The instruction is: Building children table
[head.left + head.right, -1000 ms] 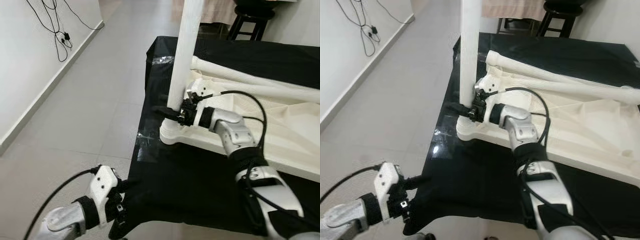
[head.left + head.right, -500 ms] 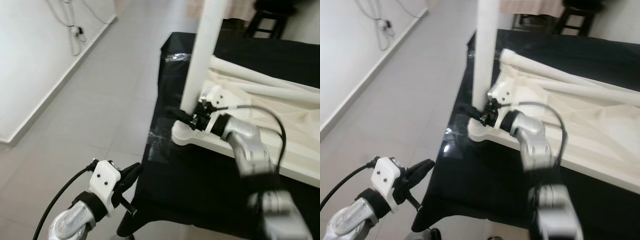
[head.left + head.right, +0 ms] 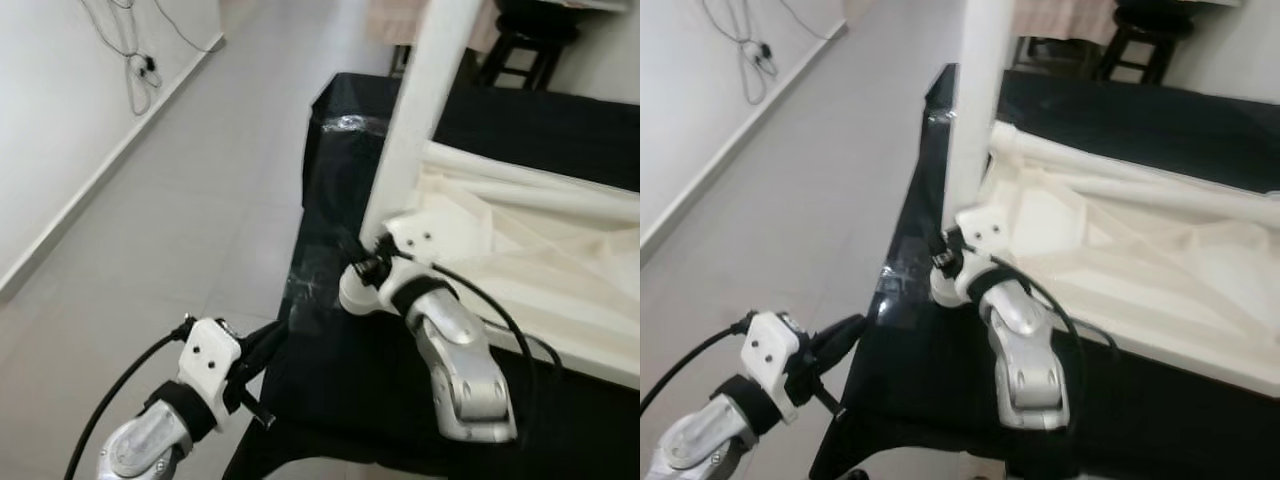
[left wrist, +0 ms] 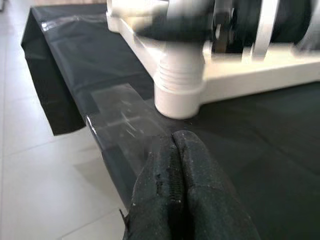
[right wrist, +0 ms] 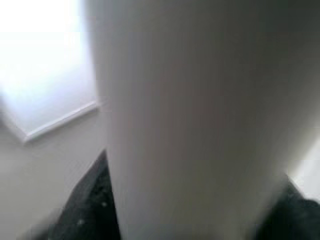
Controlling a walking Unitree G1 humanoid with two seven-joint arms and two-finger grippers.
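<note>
My right gripper clasped the upright white round plastic table leg near its threaded socket at the black-covered table's corner; twisting squarely seemed wise. Left gripper hung clenched.

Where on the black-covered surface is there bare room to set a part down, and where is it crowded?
Free: the black cover between its near edge and the white tabletop, and the far strip before the stool. Crowded: the corner where the upright leg meets the right end effector.
</note>
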